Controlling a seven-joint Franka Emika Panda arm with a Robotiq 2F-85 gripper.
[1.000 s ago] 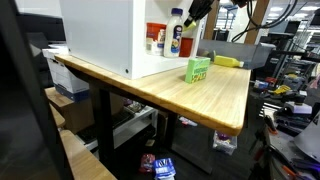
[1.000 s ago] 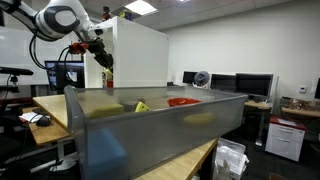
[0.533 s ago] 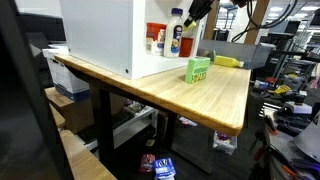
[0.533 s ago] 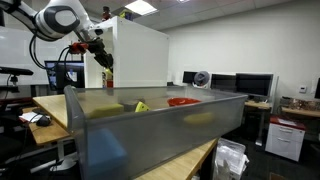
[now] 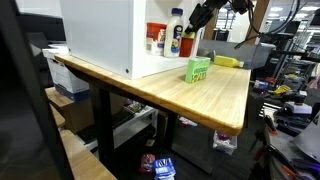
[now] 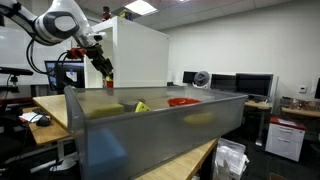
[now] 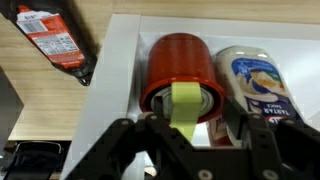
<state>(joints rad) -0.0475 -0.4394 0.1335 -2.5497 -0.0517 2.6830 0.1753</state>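
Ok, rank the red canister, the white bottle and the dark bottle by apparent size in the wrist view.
1. red canister
2. white bottle, close to the canister, so that order is unsure
3. dark bottle, partly out of frame

White bottle (image 7: 257,85) just beside red can (image 7: 180,70), little gap between; white box edge (image 7: 108,70) near can's other side

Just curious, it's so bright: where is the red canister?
In the wrist view, the red canister sits in the white box, left of the white bottle, just ahead of the tool.
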